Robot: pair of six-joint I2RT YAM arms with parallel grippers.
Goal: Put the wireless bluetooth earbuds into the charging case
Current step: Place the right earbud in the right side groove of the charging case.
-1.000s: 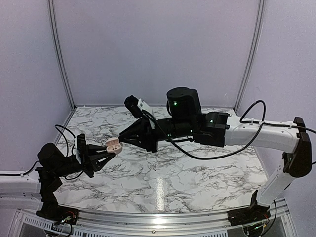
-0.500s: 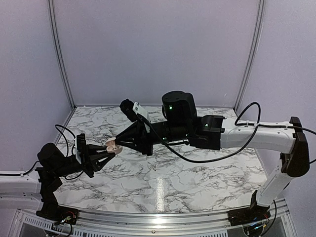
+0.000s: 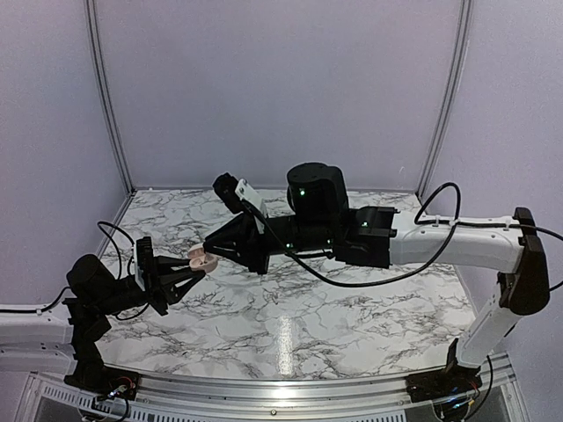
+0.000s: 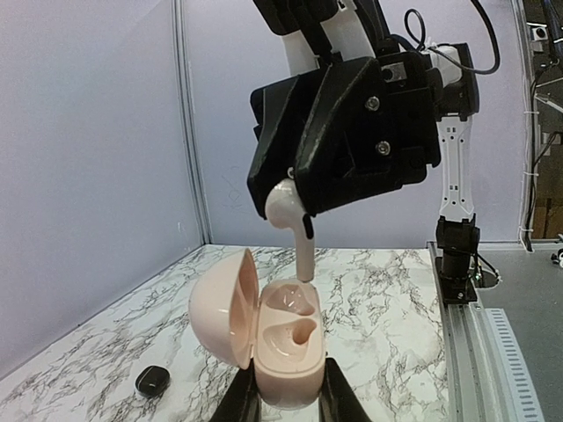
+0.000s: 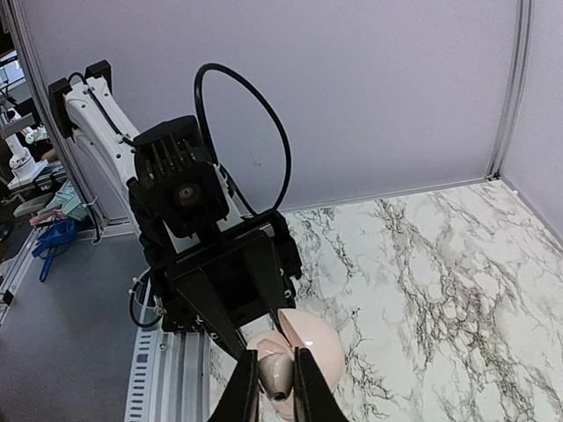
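1. While the right gripper (image 5: 271, 391) is closed on one earbud (image 4: 303, 251), its two fingers pinch the bulbous head. The stem hangs free, pointing down.
2. This earbud is pale pink-white, not black (only one is visible, and no second can be found in any view). It is judged very light, rigid, glossy and slippery. The head pinch looks sound, but a harder squeeze risks squirting it out.
3. The stem tip stands just above the rear well (image 4: 295, 301) of the charging case (image 4: 281, 360) and is not yet inside it. Both wells look empty.
4. The left gripper (image 4: 286, 406) is clamped on the lower shell of the case, holding it off the table (image 4: 387, 334). The lid (image 4: 224, 321) is swung open to one side. The case is judged light, hard and smooth. Its hinge is the weak point, so the base is the right place to grip.
5. A small black object (image 4: 151, 380) lies on the table beyond, well apart from the case.
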